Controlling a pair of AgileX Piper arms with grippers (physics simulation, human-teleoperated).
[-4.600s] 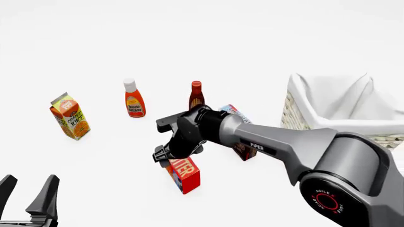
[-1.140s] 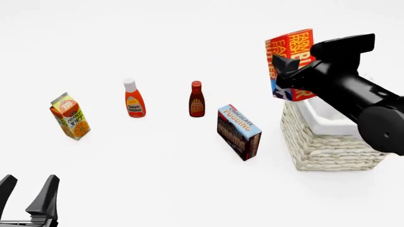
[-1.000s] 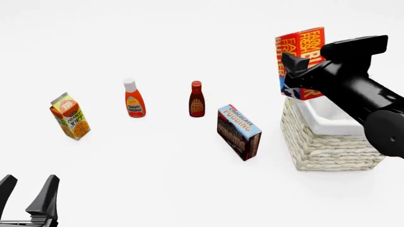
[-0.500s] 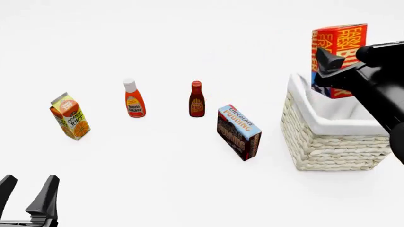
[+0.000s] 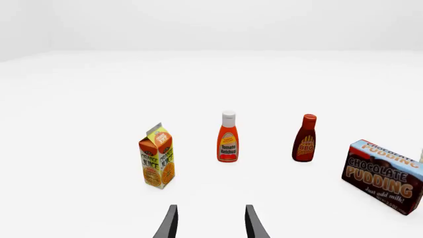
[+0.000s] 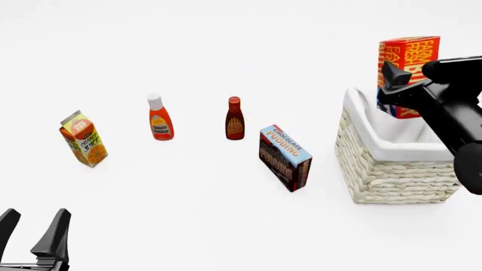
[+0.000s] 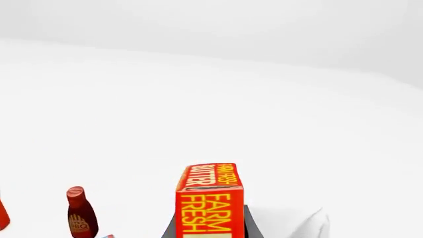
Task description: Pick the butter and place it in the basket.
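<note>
A: Where's the butter (image 6: 409,65)?
B: Up in the air, gripped by the right gripper (image 6: 397,90), jaws closed on its lower part. It stands upright, over the basket (image 6: 391,169), roughly above the middle-rear part of the opening. Not touching the lining.

A: Why held that high?
B: My guess is to clear the rim before lowering. The box is tall, so it needs headroom over the folded cloth.

A: Right wrist view confirm the grip?
B: Yes, the box fills the lower middle there, dark jaws either side of its base, a bit of white cloth behind.

A: Left arm?
B: Left gripper (image 6: 34,231) parked low at the near-left of the counter (image 6: 188,214), jaws apart, holding nothing. Out of the way, well clear of the work side.

A: Anything in the path?
B: No. Pudding box (image 6: 285,157) sits just left of the basket, BBQ bottle (image 6: 235,118), ketchup (image 6: 160,118) and juice carton (image 6: 83,138) farther left. All standing.

A: What's left?
B: Lower and let go, I'd say. Risk: box catching on the rim or tipping on release.
</note>
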